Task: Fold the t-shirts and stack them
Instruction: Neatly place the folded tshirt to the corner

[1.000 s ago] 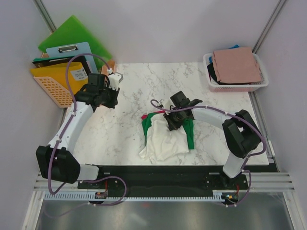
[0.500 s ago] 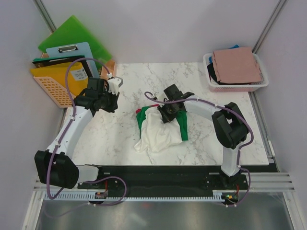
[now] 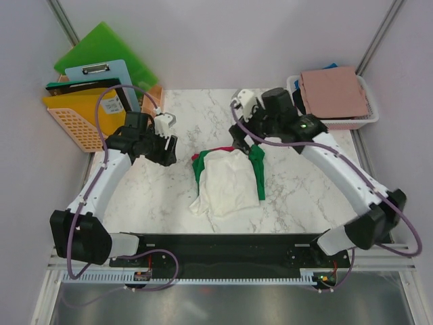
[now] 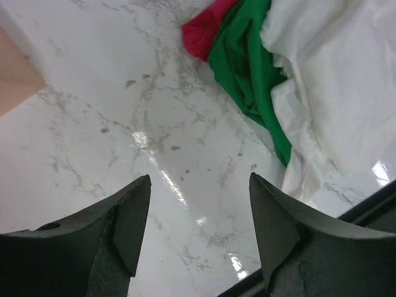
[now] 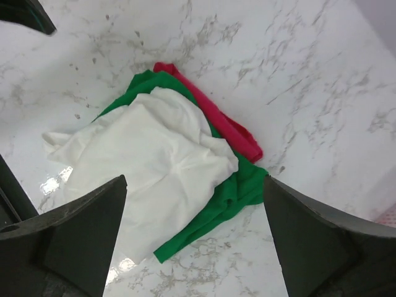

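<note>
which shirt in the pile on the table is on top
The white shirt: it lies over the green shirt, while the red shirt only peeks out at the edge.

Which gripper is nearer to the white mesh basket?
Right. The right gripper hangs just left of the basket; the left gripper is far to its left, beyond the shirt pile.
</note>
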Available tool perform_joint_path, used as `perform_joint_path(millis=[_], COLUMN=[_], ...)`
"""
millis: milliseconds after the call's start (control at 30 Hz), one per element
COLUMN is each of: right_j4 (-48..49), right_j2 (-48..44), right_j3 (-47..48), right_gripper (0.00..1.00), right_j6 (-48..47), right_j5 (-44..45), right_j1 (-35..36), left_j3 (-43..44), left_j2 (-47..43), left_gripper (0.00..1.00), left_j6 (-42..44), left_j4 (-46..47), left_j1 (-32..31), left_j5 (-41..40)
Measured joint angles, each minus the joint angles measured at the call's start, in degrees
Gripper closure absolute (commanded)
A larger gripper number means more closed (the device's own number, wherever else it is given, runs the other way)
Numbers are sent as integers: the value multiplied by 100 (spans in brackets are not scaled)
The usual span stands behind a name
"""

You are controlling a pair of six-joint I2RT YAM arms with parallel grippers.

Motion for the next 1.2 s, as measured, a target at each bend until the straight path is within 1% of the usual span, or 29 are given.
perform_joint_path(millis=[33,100,167,233,300,333,367,467,600,700,833,1033,1200], right_j4=[-24,-35,-175,-315,-481,-549,-643,-872,-1064,-1224,-1355,-1631,-1989], right_j2=[-310,-898,-1375,-1493,-1196,-914,-553,105,452,872,1569,2557,3075], right_j3=[85,-85,-573,-1099,-1486,-1622,-1746,-1945,-1985,-1849,-1781,-1692,-1405], right_gripper=[2,2,2,2,2,2,2,2,2,2,2,2,2], right_j6=[-17,-52,-72,-85,-81,-90,-105,-216,-529,-817,-1106,-1416,-1585], right_j5=[-87,-210,-435,-782,-1189,-1390,-1615,-1989,-2625,-3150,-3397,-3842,-4437], right_j1=[-48,-203,-472,-876,-1320,-1495,-1676,-1906,-2107,-2658,-3226,-3171,-3108], left_j3=[11,0,-26,-39,-37,-31,-11,68,350,619,660,660,695], left_j2=[66,245,501,927,1436,1731,1932,2500,2857,3117,3355,3703,3910], left_gripper=[22,21,20,20,19,16,15,15,14,14,14,14,15], left_j6=[-11,-22,-20,-15,-11,4,31,105,168,197,214,203,197], left_j4=[-101,-341,-544,-756,-907,-994,-1067,-1268,-1342,-1305,-1237,-1043,-894], left_j1=[4,20,20,20,20,20,20,20,20,20,24,24,24], left_j5=[205,863,1530,2155,2673,2922,3110,3602,3891,4017,4035,4024,3915])
